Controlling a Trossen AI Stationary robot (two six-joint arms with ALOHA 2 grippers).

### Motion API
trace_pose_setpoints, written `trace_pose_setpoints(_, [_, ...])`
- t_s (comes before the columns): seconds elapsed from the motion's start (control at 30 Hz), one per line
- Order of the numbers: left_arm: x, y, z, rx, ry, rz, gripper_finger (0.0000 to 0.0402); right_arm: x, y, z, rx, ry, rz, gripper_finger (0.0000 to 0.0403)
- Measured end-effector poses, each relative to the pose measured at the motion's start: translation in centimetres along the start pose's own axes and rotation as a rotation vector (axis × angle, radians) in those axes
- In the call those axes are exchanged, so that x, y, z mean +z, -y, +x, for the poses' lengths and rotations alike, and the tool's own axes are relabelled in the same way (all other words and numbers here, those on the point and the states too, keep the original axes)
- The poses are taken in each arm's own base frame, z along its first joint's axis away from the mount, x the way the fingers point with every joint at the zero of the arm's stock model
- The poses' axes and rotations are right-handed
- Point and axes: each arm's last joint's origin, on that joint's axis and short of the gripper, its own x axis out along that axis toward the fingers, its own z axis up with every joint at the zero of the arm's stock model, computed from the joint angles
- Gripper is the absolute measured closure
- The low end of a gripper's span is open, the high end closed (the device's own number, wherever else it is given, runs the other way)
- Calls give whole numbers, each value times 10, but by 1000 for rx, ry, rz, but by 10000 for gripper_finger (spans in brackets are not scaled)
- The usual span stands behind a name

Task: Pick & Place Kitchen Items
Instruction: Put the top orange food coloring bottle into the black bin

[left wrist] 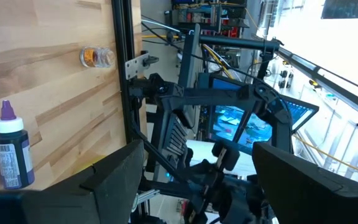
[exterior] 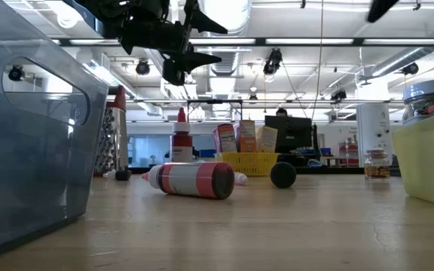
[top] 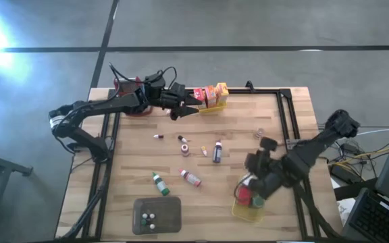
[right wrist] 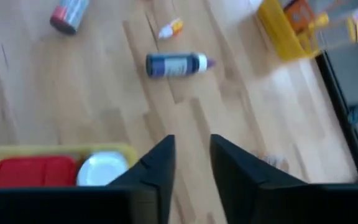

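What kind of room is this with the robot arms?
Probably a robotics lab or workshop, not a real kitchen. A wooden table stands on a bare grey floor, computer screens glow behind it, and open pipes and strip lights run across the ceiling.

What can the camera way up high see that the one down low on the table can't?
Only the high view shows the green-capped bottle and three small bottles inside the grey tray. Only the low view shows the room's ceiling lights and the grater. Both show the red-banded bottle, the far basket of boxes and the left gripper.
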Motion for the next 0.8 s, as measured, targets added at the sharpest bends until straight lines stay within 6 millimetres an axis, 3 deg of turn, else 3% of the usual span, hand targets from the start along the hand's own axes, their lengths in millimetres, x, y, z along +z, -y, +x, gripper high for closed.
trace_pose_setpoints(0.2, [0,0,0,0,0,0,96,13,41,9,74,128,-14,386])
trace_pose_setpoints(0.3, [0,0,0,0,0,0,96,7,65,5,150,217,16,393])
trace_pose_setpoints(0.5, [0,0,0,0,0,0,96,-21,100,1,292,385,-16,394])
trace_pose_setpoints(0.8, [0,0,0,0,0,0,96,-74,139,1,308,537,5,394])
